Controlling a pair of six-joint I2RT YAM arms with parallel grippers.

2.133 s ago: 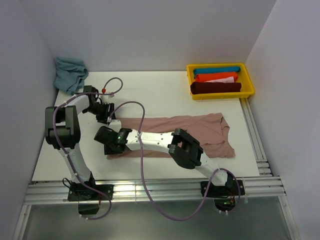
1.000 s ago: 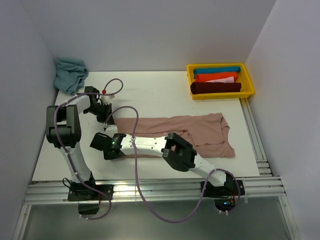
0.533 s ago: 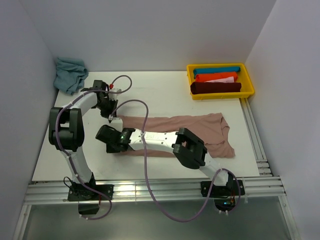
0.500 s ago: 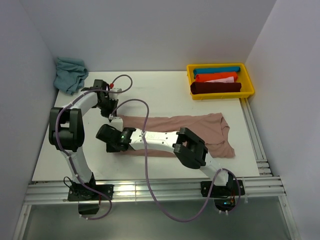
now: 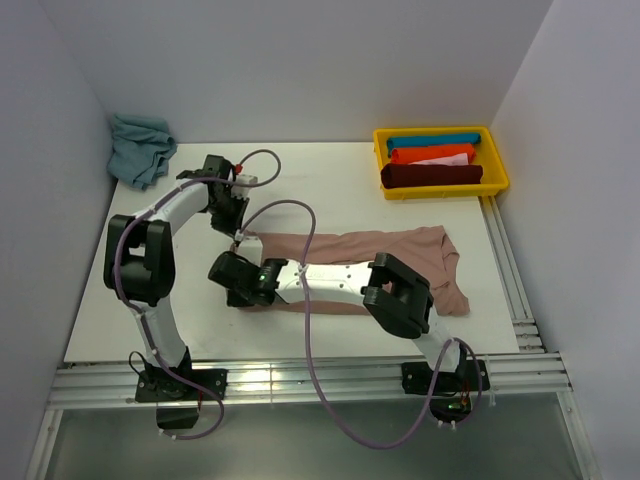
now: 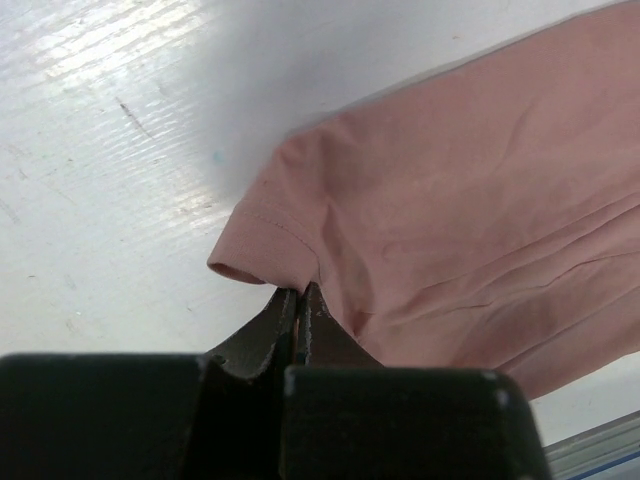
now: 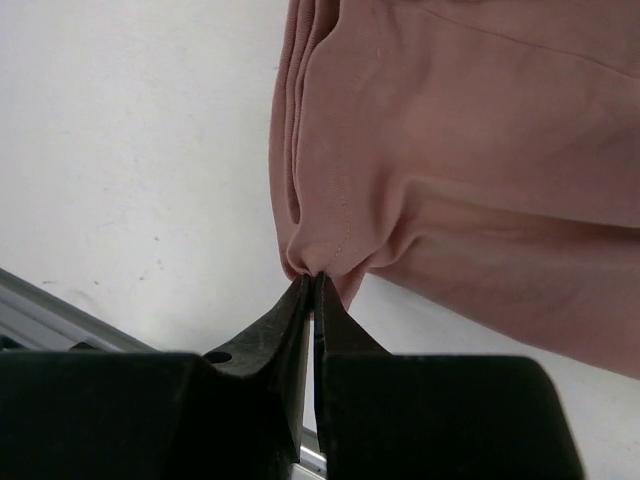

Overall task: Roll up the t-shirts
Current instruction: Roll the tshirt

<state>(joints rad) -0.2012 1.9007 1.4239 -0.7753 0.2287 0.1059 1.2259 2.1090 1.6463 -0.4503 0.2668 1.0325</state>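
A dusty pink t-shirt (image 5: 400, 260) lies folded into a long band across the middle of the white table. My left gripper (image 5: 237, 237) is shut on the far corner of its left end. In the left wrist view the fingertips (image 6: 300, 290) pinch the hem of the pink cloth (image 6: 450, 200). My right gripper (image 5: 232, 295) is shut on the near corner of the same end. In the right wrist view its tips (image 7: 313, 278) hold a bunched fold of the cloth (image 7: 450, 150), lifted a little off the table. No chest print shows.
A yellow bin (image 5: 440, 192) at the back right holds rolled teal (image 5: 432, 141), orange (image 5: 430, 154) and dark red (image 5: 430, 176) cloths. A crumpled blue-green cloth (image 5: 140, 147) lies in the back left corner. A metal rail (image 5: 300, 380) runs along the near edge.
Both grippers have moved to the right with the shirt's left end, which now lies further right. The right jaws have closed tighter on the hem.
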